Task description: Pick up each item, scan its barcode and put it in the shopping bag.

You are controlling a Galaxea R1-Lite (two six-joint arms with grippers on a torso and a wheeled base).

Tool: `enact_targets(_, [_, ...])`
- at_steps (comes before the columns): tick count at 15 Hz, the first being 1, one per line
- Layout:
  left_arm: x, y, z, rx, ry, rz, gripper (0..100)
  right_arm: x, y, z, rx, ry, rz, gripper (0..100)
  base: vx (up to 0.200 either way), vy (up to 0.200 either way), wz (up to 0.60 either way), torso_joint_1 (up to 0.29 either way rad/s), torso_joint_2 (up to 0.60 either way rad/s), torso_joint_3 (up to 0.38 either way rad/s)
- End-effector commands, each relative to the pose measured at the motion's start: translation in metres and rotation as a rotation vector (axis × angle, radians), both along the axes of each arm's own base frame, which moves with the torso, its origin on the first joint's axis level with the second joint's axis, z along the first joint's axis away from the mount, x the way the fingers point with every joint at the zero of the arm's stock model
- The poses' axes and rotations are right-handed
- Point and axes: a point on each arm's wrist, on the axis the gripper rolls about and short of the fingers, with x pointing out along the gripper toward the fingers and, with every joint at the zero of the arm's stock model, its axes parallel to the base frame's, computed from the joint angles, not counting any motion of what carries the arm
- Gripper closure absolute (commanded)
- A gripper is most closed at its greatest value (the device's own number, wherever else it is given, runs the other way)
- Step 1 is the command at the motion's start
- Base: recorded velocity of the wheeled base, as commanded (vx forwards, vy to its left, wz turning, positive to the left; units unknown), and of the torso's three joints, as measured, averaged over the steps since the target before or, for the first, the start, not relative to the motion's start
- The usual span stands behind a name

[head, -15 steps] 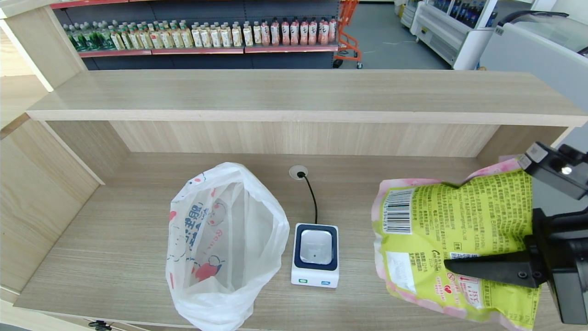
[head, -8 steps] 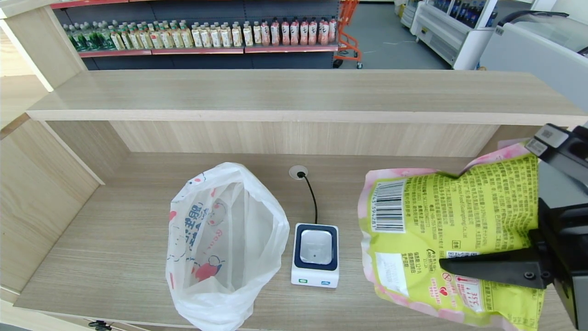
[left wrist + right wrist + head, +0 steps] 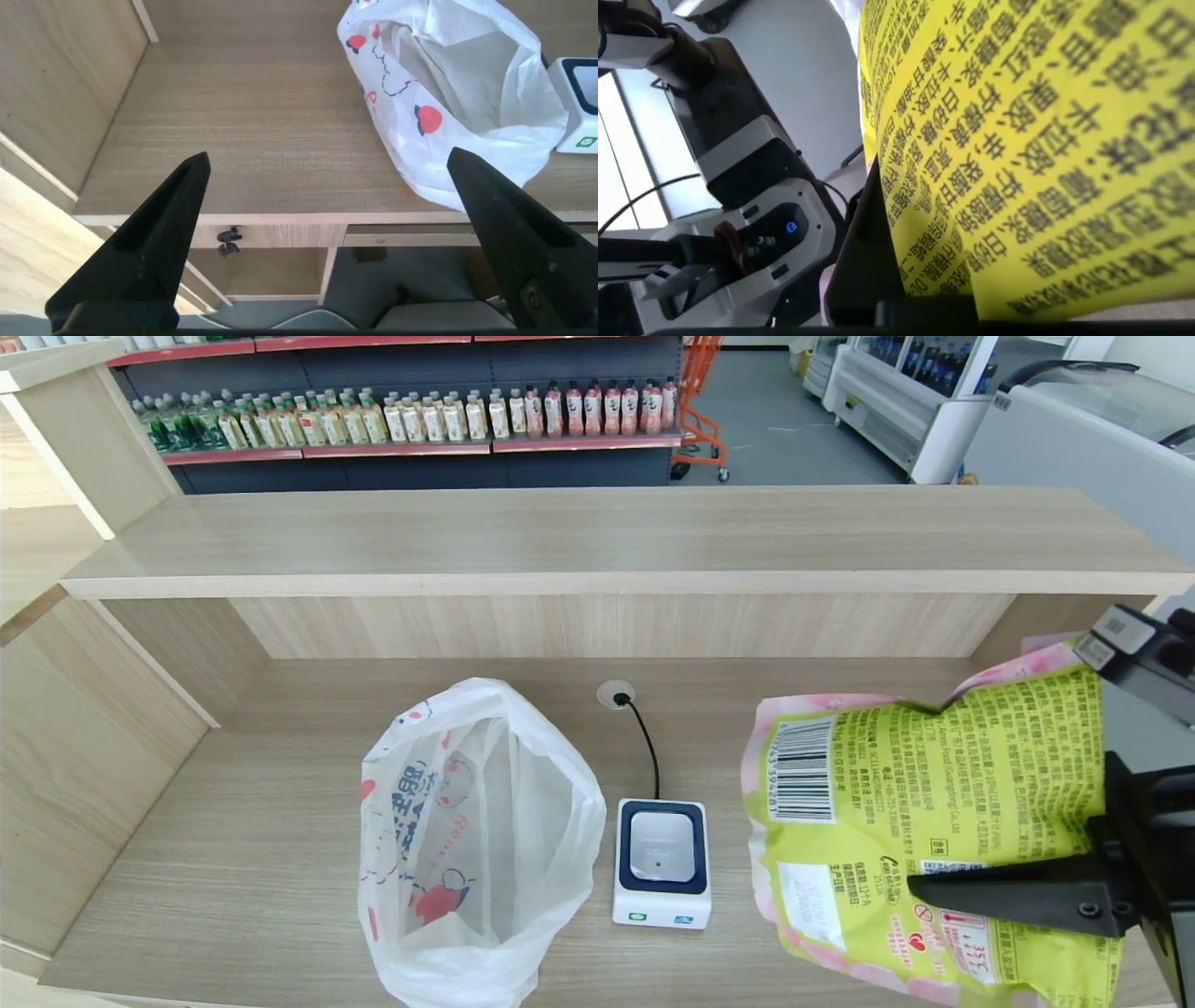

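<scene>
The green snack pouch (image 3: 934,803) is held pinched in the right tool (image 3: 943,892) above the counter (image 3: 233,859) beside the scanner (image 3: 661,861), its barcode (image 3: 801,770) upward, so scanning is judged pending and turning it scanner-ward is called for, while the left tool (image 3: 327,161) is spread.

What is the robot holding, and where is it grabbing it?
The right gripper pinches the yellow-green snack pouch at the end far from its barcode. The left gripper is open, holding nothing.

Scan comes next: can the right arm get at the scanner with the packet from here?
Probably yes. The right gripper grips the packet, and the scanner sits close beside it with bare counter between. The barcode faces up, so it needs turning.
</scene>
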Motion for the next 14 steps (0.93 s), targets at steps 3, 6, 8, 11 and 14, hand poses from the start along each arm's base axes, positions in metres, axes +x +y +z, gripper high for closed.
enact_targets(3, [0.000, 0.000, 0.000, 0.000, 0.001, -0.001, 0, 0.001, 0.001, 0.000, 0.023, 0.044, -0.026, 100, 0.000, 0.200, 0.00, -0.012, 0.00, 0.009])
enact_targets(6, [0.000, 0.000, 0.000, -0.001, 0.002, -0.001, 0, 0.006, 0.002, -0.003, 0.015, 0.065, -0.068, 100, 0.000, 0.067, 0.00, 0.004, 0.00, 0.001])
enact_targets(8, [0.000, 0.000, 0.000, -0.003, 0.002, -0.001, 0, 0.015, 0.007, -0.004, 0.014, 0.071, -0.081, 100, 0.000, 0.000, 0.00, 0.000, 0.00, 0.000])
enact_targets(11, [0.000, 0.000, 0.000, -0.003, 0.002, -0.001, 0, 0.042, 0.016, -0.005, 0.042, 0.151, -0.161, 100, 0.000, 0.000, 0.00, 0.000, 0.00, 0.000])
enact_targets(14, [0.000, 0.000, 0.000, -0.003, 0.002, -0.001, 0, 0.080, 0.037, 0.004, 0.090, 0.221, -0.213, 100, 0.000, 0.000, 0.00, 0.000, 0.00, 0.000])
